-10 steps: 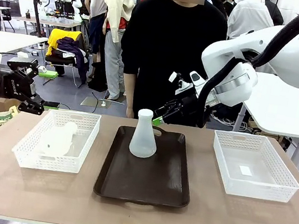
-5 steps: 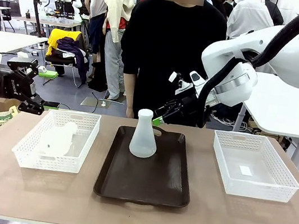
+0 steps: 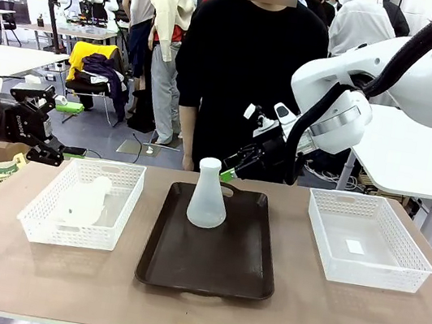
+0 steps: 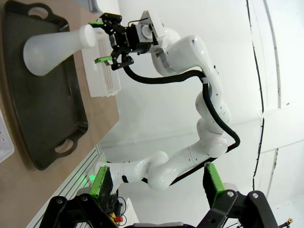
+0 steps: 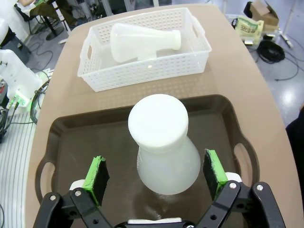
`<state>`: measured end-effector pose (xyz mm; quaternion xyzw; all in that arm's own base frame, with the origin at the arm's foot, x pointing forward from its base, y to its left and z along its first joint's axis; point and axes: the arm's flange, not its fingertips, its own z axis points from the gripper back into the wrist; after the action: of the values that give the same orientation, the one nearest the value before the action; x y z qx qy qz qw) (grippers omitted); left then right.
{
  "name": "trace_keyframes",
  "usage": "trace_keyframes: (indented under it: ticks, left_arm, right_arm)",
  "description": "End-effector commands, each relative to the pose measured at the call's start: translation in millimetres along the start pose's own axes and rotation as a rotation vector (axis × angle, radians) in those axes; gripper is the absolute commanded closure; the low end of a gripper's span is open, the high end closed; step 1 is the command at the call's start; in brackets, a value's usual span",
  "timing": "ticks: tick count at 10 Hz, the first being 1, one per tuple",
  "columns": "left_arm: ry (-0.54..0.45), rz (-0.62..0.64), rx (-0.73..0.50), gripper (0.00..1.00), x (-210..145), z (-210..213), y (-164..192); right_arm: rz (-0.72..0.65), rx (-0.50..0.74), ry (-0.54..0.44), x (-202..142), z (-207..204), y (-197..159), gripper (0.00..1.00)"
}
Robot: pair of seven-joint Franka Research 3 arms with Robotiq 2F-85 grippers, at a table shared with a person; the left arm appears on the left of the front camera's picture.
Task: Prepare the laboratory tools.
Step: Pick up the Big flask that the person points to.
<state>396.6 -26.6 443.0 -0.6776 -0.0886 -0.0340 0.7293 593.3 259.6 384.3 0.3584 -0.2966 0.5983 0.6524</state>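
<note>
Translucent flask [image 3: 208, 202] upright on tray [image 3: 212, 264] | right tool [image 3: 231, 172] spread near its neck

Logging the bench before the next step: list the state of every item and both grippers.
Flask on tray: upright, not gripped.
Flask in left basket: lying on its side.
Tray: flat on the table, carrying one flask.
Left basket: holding one flask.
Right basket: right of the tray.
Right gripper: open, by the upright flask's top.
Left gripper: open, off the table's left side.
</note>
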Motion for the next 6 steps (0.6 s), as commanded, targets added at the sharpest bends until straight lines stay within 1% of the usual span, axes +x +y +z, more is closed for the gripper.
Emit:
trace_keyframes:
  ticks: [1,2,4,5,6]
  left_arm:
    - [-0.004,-0.013,-0.003,0.00,-0.6,1.1,-0.4]
    - [-0.004,-0.013,-0.003,0.00,-0.6,1.1,-0.4]
    - [-0.004,-0.013,-0.003,0.00,-0.6,1.1,-0.4]
    - [-0.004,-0.013,-0.003,0.00,-0.6,1.1,-0.4]
    - [-0.004,-0.013,-0.003,0.00,-0.6,1.1,-0.4]
  right_arm:
    - [0.000,0.000,0.000,0.0,0.0,0.0,0.00]
    - [-0.014,0.042,-0.009,-2.9,15.0,-2.7,0.00]
    - [-0.015,0.026,-0.002,-6.7,67.6,-1.5,0.00]
    - [-0.012,-0.017,0.011,-6.3,96.5,1.0,0.00]
    - [0.014,-0.068,0.057,-7.7,122.4,5.2,0.00]
